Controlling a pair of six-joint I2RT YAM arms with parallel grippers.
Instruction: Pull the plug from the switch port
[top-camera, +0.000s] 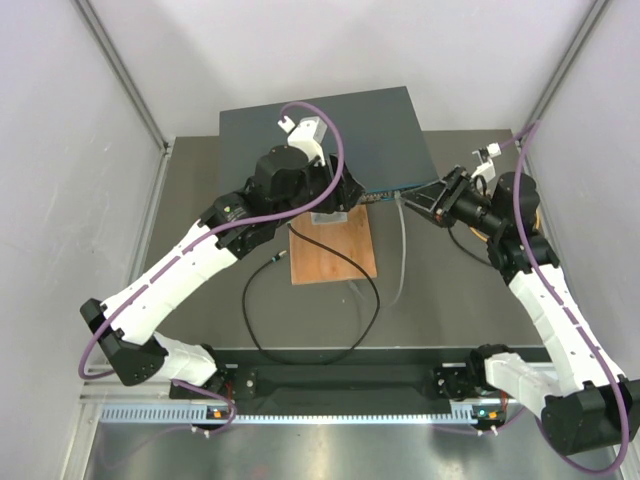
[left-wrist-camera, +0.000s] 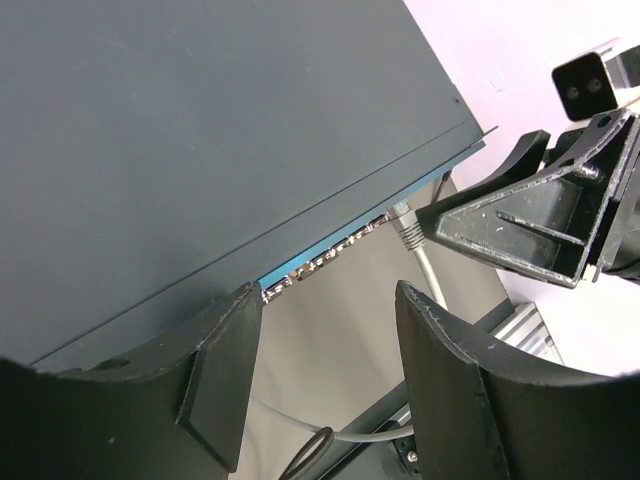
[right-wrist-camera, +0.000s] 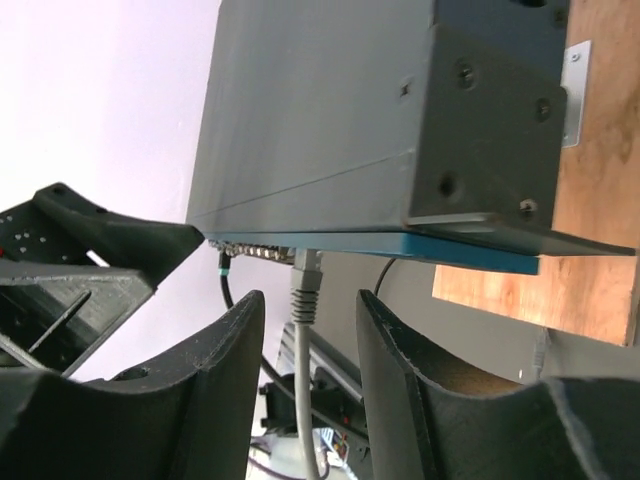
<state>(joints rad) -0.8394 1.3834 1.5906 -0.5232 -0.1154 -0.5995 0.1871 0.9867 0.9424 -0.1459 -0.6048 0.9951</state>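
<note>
The switch (top-camera: 320, 125) is a flat dark grey box at the back of the table, with a teal front strip (right-wrist-camera: 400, 245) of small sockets. A grey plug (right-wrist-camera: 305, 285) sits in a socket near the strip's right end, and its grey cable (top-camera: 401, 250) hangs down toward me. My right gripper (right-wrist-camera: 308, 310) is open, with one finger on each side of the plug's boot and neither touching it. It also shows in the top view (top-camera: 418, 200). My left gripper (left-wrist-camera: 325, 350) is open and empty at the switch's front edge, left of the plug (left-wrist-camera: 405, 225).
A brown wooden board (top-camera: 333, 252) lies in front of the switch and partly under it. A black cable (top-camera: 300, 340) loops across the table, and a black plug with a green ring (right-wrist-camera: 225, 272) sits in a socket further left. The two grippers are close together.
</note>
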